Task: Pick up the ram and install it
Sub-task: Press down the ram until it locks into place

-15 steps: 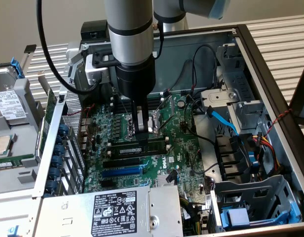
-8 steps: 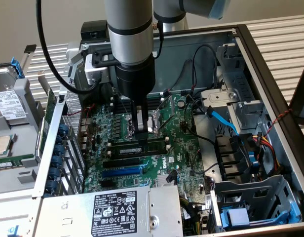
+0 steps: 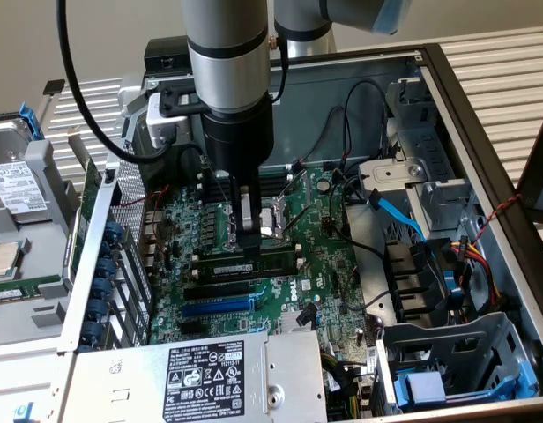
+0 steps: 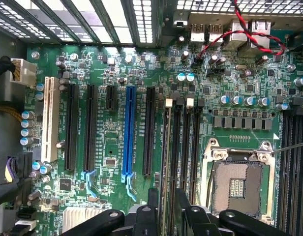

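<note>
Arm held vertical over motherboard (image 3: 254, 264), gripper (image 3: 246, 231) lowered at memory slots, jaws open around one ram (image 3: 254, 262), one blue slot (image 4: 128, 130) seen.

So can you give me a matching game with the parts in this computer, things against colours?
Things:
1. ram
2. socket
3. label
4. flat cable

Colours:
a. blue
b. black with white print
c. green with black chips
d. silver frame

Pairs: 1-c, 2-d, 3-b, 4-a
</note>
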### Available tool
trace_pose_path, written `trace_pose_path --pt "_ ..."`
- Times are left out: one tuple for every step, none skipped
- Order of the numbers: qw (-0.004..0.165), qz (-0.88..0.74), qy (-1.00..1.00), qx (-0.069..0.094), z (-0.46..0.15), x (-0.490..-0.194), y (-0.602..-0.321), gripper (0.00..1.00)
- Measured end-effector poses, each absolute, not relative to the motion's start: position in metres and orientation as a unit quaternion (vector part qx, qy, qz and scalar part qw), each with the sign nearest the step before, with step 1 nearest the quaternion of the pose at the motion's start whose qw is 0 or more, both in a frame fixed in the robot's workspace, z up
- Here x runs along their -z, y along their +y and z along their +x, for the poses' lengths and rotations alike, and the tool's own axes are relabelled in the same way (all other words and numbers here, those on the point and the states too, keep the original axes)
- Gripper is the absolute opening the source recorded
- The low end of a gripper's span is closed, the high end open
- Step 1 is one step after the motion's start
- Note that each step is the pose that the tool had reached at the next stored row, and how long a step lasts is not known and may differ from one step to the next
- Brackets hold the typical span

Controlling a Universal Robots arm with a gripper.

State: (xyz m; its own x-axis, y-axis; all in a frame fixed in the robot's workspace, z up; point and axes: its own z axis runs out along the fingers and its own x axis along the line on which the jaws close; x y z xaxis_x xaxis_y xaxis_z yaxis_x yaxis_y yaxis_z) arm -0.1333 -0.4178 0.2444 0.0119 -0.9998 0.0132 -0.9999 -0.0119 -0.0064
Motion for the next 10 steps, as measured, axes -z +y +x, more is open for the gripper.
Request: trace_pose_path --pt "0.003 0.711 -0.703 -0.006 -0.1333 -0.2445 -0.4178 0.28" --pt "0.004 0.711 -0.703 -0.005 -0.1333 -0.2446 -0.4178 0.28" --pt "0.005 0.711 -0.703 -0.005 -0.1334 -0.2447 -0.4178 0.28" --pt "0.006 0.711 -0.703 -0.004 -0.1335 -0.2447 -0.4179 0.26" --pt "0.006 0.711 -0.703 -0.003 -0.1334 -0.2447 -0.4178 0.26" --pt "0.007 0.711 -0.703 -0.002 -0.1335 -0.2447 -0.4178 0.19" --pt "0.008 0.711 -0.703 -0.001 -0.1337 -0.2448 -0.4179 0.13" --pt "0.009 0.711 -0.703 -0.001 -0.1338 -0.2447 -0.4178 0.13" --pt "0.009 0.711 -0.703 0.000 -0.1339 -0.2447 -0.4179 0.11" --pt "0.010 0.711 -0.703 0.000 -0.1340 -0.2447 -0.4179 0.11"
